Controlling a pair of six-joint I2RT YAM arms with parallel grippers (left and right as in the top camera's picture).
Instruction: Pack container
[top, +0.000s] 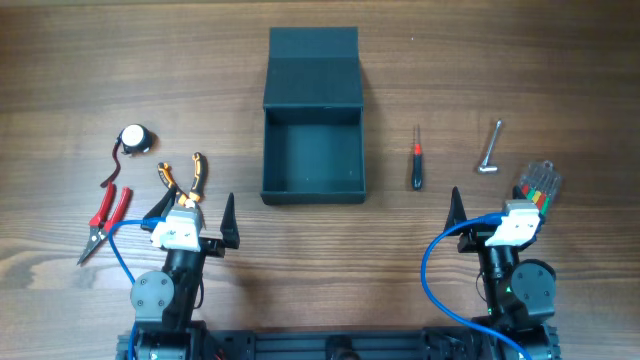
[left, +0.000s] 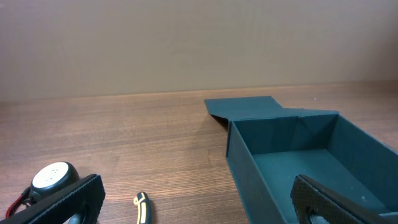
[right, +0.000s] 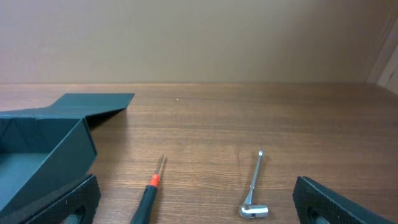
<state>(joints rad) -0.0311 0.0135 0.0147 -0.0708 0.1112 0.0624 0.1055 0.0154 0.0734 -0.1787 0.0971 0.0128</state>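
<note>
The container (top: 312, 150) is sitting open in the middle of the table (top: 60, 60), closer to the far edge than to the near one. Its lid (top: 313, 62) is lying folded back flat toward the far edge. To its right, a screwdriver (top: 417, 165) with a black handle and a red collar is lying apart from the container wall, its shaft pointing at the far edge. Further toward the right edge, a small metal L-shaped wrench (top: 490, 148) is lying on the wood. Nearer the near right corner, a clear case of coloured bits (top: 537, 183) is showing partly under the right arm. On the container's other side, orange-and-black pliers (top: 185, 178) are lying with their handles spread. Beyond them, toward the left edge, red-handled pliers (top: 105, 218) are resting at a slant. A round black-and-white disc with a red wire (top: 134, 138) is sitting just beyond those. The left claw (top: 193, 212) is hanging at the near edge just behind the orange pliers, its jaws spread wide and gripping nothing. The right claw (top: 497, 205) is hanging at the near edge behind the screwdriver and wrench, also spread wide with nothing between its jaws.
</note>
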